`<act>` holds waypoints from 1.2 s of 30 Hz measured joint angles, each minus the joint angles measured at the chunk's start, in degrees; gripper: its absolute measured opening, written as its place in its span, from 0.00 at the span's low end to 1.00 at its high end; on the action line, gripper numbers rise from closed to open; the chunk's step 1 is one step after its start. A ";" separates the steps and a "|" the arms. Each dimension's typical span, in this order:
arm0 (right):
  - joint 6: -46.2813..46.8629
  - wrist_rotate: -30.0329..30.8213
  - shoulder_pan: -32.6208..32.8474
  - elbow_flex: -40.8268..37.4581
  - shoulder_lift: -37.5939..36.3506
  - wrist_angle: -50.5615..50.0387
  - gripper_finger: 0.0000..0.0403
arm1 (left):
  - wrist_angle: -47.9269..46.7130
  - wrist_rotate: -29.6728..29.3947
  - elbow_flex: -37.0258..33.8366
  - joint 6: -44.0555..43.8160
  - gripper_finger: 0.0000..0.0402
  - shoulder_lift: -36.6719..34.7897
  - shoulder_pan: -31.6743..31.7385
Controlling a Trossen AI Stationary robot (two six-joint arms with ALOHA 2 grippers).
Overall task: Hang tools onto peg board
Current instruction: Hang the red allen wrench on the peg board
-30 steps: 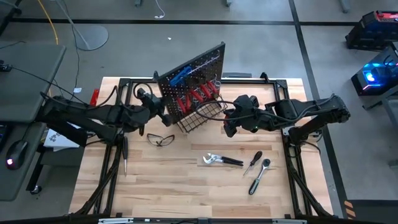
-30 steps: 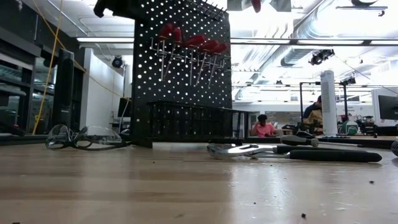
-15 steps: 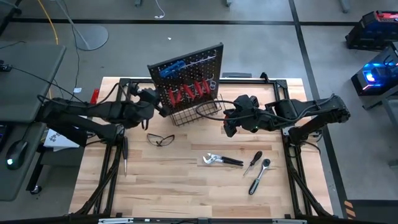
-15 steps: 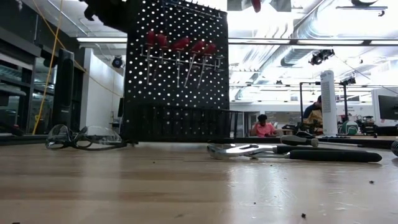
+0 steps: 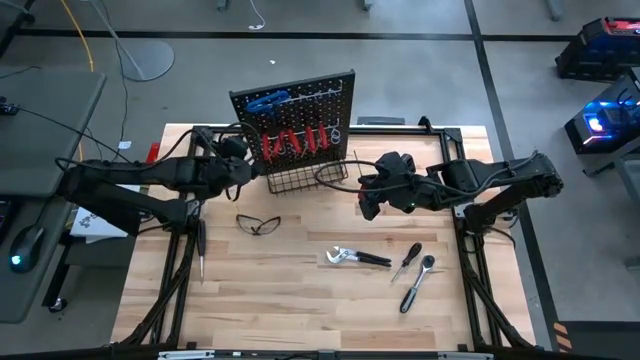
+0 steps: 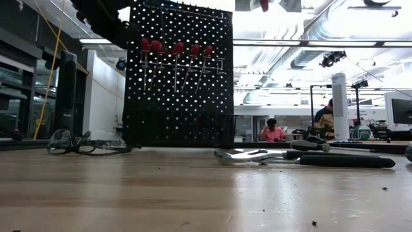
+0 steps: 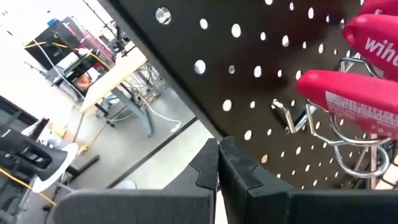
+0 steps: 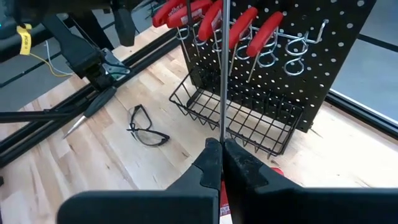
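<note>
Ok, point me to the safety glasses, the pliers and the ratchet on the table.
safety glasses (image 5: 259, 224): high view, on the nose bridge between the lenses.
pliers (image 5: 348, 257): high view, at the pivot behind the silver head.
ratchet (image 5: 414, 286): high view, midway along the chrome handle.

Both pincers (image 7: 217, 165) (image 8: 221, 163) closed

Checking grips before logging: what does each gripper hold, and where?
Right gripper: red-handled screwdriver, by its metal shaft. Left gripper: peg board, at its edge.
</note>
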 joint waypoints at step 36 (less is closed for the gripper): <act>12.54 -2.13 -9.17 -5.41 0.26 61.33 0.00 | 80.82 15.07 12.59 73.75 0.56 20.74 -18.39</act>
